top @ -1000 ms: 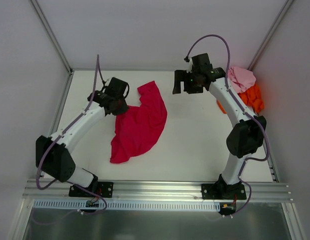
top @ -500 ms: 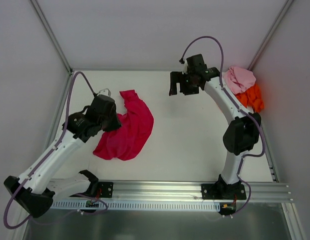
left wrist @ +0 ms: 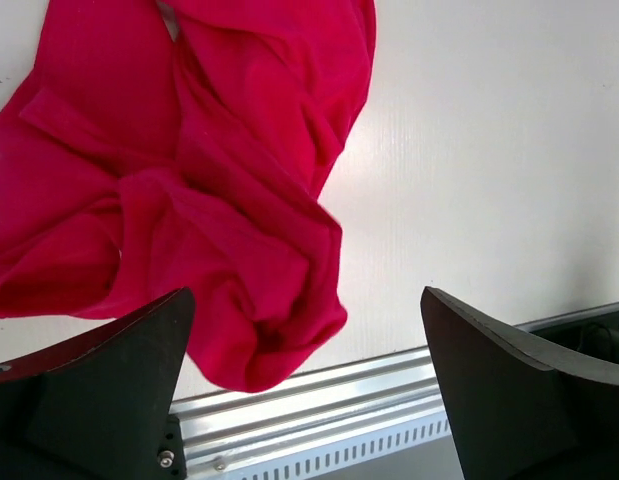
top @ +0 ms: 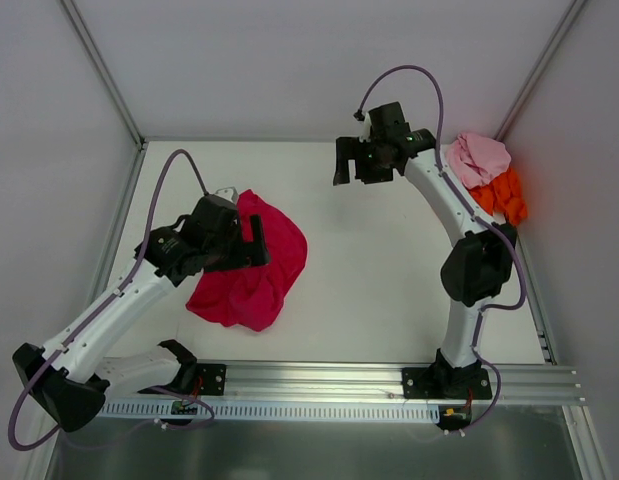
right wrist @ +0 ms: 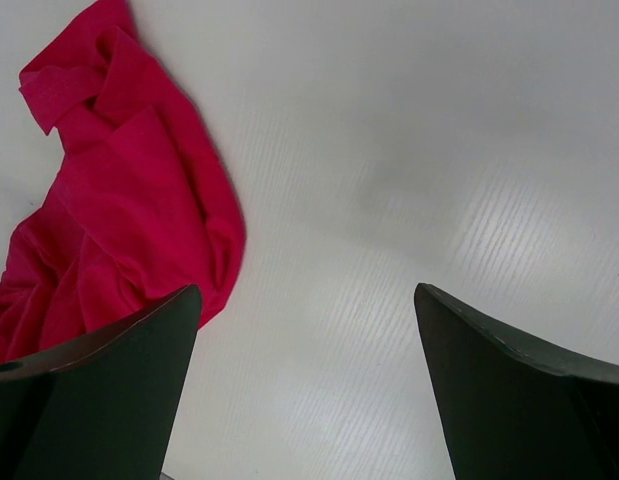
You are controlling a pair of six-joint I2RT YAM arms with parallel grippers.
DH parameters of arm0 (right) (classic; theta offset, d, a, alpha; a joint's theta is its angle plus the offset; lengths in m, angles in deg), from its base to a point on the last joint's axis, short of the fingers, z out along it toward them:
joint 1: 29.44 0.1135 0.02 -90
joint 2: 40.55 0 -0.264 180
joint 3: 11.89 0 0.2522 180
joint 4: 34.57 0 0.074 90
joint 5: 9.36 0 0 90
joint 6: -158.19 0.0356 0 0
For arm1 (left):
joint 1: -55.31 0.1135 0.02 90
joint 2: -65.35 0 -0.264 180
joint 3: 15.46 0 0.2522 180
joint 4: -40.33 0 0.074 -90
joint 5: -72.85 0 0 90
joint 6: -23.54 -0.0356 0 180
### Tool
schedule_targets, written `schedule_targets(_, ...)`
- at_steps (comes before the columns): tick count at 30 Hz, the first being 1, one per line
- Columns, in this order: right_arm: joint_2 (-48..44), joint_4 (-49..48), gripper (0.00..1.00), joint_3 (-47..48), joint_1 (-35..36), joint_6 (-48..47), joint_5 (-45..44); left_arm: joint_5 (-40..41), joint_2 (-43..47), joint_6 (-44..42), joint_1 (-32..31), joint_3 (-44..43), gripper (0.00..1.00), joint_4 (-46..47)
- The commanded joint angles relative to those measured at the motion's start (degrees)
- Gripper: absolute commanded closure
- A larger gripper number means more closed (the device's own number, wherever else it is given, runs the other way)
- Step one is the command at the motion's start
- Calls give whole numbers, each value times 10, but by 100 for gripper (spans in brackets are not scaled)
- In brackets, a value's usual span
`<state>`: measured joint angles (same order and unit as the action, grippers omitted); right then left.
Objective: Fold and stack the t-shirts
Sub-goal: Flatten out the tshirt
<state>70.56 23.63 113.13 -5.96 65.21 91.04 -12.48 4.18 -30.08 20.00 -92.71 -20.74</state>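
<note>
While bunched, red shirt (top: 274,265): left side, near front edge
Left gripper (left wrist: 307,300): spread, empty, above shirt
Right gripper (right wrist: 307,290): spread, empty, back middle
Risk: pinching many layers drags cloth over front edge

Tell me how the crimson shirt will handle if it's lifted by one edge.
The crimson shirt lies crumpled in soft folds, so it will likely hang limp and unfold rather than hold its shape. It looks thin, so it is probably light. If pushed, it would likely bunch up instead of sliding whole.
</note>
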Motion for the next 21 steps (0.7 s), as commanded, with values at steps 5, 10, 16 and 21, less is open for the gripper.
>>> schedule_targets(5, 71, 79, 7, 122, 10, 5, 131, 49, -37, -25, -5, -40, 3, -3)
schedule_targets(10, 151, 91, 7, 246, 13, 49, 209, 57, -76, -15, -4, -35, 16, -1)
schedule_targets(16, 162, 85, 7, 231, 16, 60, 206, 48, -116, 14, -2, -13, 27, -50)
schedule_targets(21, 128, 79, 8, 160, 17, 35, 181, 63, -123, 42, -1, -16, 28, -81)
